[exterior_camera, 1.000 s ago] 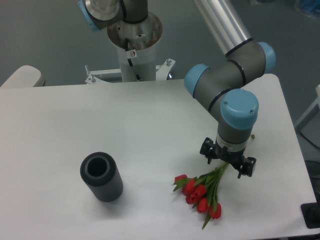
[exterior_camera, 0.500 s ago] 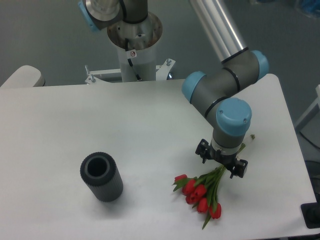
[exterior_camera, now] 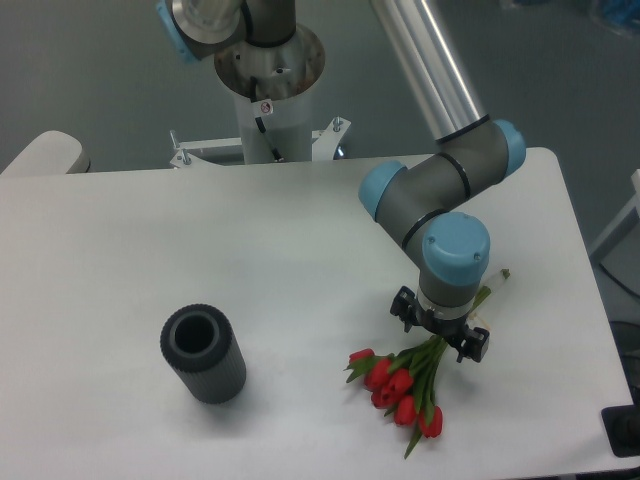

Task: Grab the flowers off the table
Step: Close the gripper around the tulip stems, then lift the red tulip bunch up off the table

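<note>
The flowers [exterior_camera: 398,386], a small bunch of red tulips with green stems, lie on the white table [exterior_camera: 200,240] near its front right. Their stem ends [exterior_camera: 497,278] point up and to the right. My gripper [exterior_camera: 440,333] hangs straight down over the middle of the stems, with the blue wrist joint above it hiding most of the fingers. Black finger parts stick out on both sides of the stems, so the jaws stand open astride them. The tulip heads rest on the tabletop.
A dark grey ribbed cylinder [exterior_camera: 203,356] lies on the table at the front left, well away from the flowers. The arm's base column [exterior_camera: 268,90] rises behind the far edge. The table's right edge runs close to the stem ends.
My gripper has come down closer to the table, staying over roughly the same part of the stems. The flowers have not moved.
</note>
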